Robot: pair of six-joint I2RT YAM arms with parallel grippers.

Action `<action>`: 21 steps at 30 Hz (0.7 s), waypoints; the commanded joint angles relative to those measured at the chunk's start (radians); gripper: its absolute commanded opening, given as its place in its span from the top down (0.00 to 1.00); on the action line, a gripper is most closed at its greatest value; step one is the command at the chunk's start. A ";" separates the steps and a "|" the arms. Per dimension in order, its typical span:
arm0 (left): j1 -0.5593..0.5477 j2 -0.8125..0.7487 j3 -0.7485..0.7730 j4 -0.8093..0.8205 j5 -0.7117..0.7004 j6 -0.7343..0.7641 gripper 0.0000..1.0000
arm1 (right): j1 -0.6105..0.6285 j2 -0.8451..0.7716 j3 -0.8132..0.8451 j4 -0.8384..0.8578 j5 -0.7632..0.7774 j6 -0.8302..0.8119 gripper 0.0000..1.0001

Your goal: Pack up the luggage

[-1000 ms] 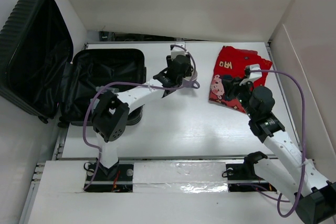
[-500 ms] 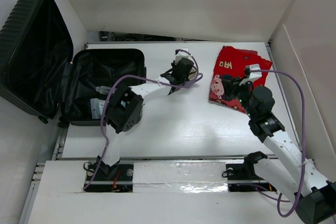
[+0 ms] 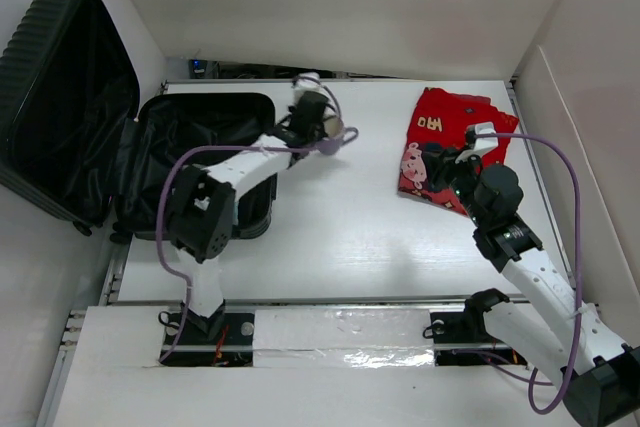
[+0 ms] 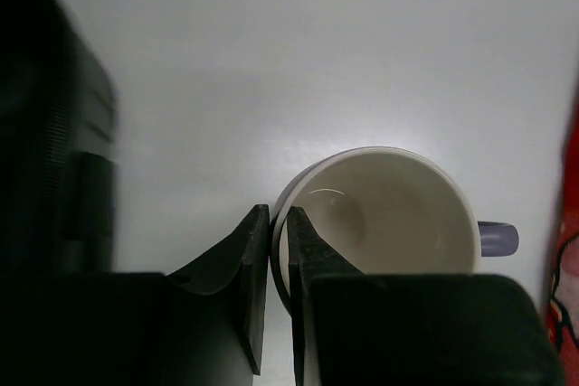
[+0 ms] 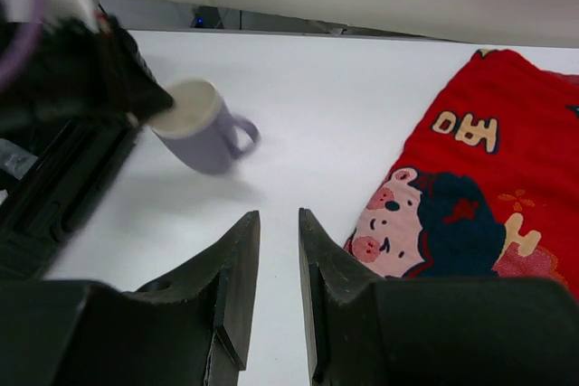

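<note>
Carrying the mug (image 3: pixel 337 131) over to the luggage (image 3: pixel 185 132) is the step in hand, I'd say. The left gripper (image 4: pixel 276 223) is clamped on the mug's rim, one finger inside the cup and one outside, with the handle sticking out toward the right of the frame. The luggage lies open at the upper left of the top view. Its lid leans up by the wall and the lined bottom half sits flat on the surface (image 3: pixel 350 237), just left of the mug.

Next move, my guess: swing the mug left over the shell's wall, lower it onto the lining, then let go. A rim pinch is thin, so the cup could swivel if the arm rushes.

The right gripper (image 5: pixel 276 219) has its jaws partly apart with nothing between them, hanging by the edge of the red garment (image 5: pixel 488 160). Probably that goes in after.

The left wrist cam shows exactly how the rim is pinched and that the mug is empty, but gives no sense of height. The right wrist cam gets it side-on: tilted, seemingly off the surface, shadow underneath. Only the top view shows the whole luggage.
</note>
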 commanded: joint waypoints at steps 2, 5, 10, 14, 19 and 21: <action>0.209 -0.222 -0.057 0.094 0.025 -0.088 1.00 | 0.006 -0.013 0.020 0.044 -0.010 -0.001 0.70; 0.347 -0.282 -0.132 0.100 0.076 -0.135 1.00 | 0.006 -0.019 0.016 0.047 -0.009 0.000 0.70; 0.499 -0.381 -0.283 0.160 0.120 -0.181 1.00 | 0.015 -0.009 0.025 0.039 -0.038 -0.003 0.70; 0.540 -0.383 -0.312 0.178 0.108 -0.186 1.00 | 0.016 -0.013 0.017 0.054 -0.031 0.006 0.70; 0.560 -0.314 -0.313 0.151 0.094 -0.186 1.00 | 0.016 -0.018 0.019 0.045 -0.022 0.000 0.70; 0.560 -0.306 -0.322 0.132 0.062 -0.200 1.00 | 0.016 -0.016 0.019 0.047 -0.024 0.003 0.70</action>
